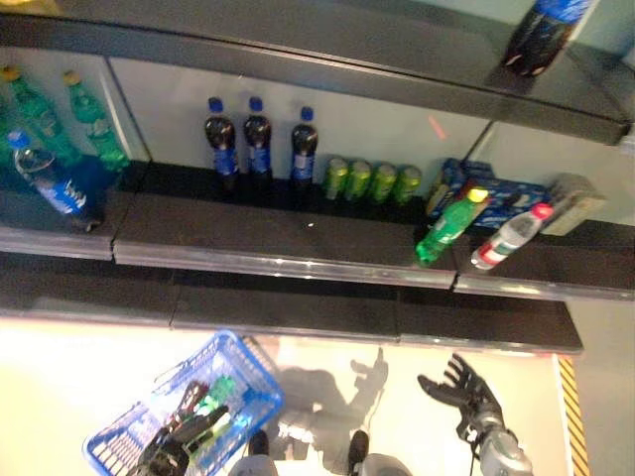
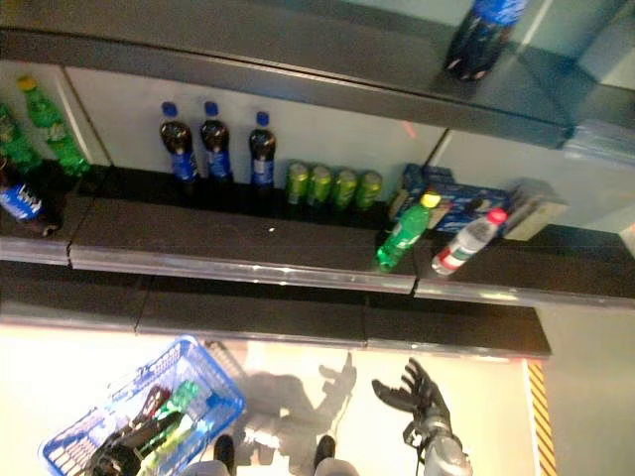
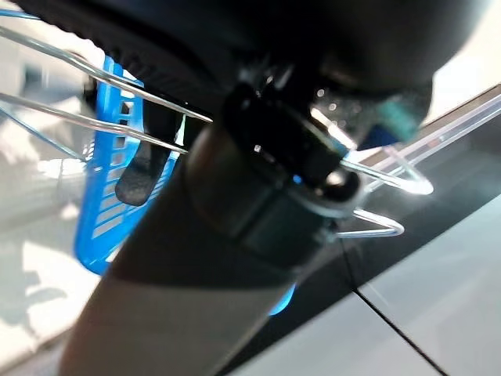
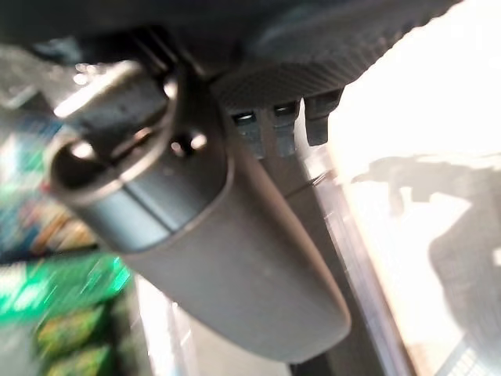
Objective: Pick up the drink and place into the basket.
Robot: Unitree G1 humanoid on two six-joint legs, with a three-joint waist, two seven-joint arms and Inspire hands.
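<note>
A blue wire-handled basket point(image 1: 254, 383) hangs at the lower left, below the shelf front. My left hand point(image 1: 164, 458) is shut on its wire handle point(image 3: 94, 121); the left wrist view shows the blue wall point(image 3: 106, 204) past the fingers. Inside lie a green bottle point(image 1: 214, 395) and a dark one point(image 1: 198, 428). At the lower right my right hand point(image 1: 464, 391) is open with spread fingers point(image 4: 274, 129), holding nothing. It hovers below the shelf, under a tilted green bottle point(image 1: 448, 226) and a clear red-capped bottle point(image 1: 508, 238).
The middle shelf point(image 1: 278, 260) carries three dark blue-capped bottles point(image 1: 258, 144), several green cans point(image 1: 372, 180) and blue boxes point(image 1: 496, 193). Green bottles point(image 1: 94, 124) and a blue-labelled bottle point(image 1: 50, 178) stand at the left. A dark bottle point(image 1: 541, 35) stands on the top shelf.
</note>
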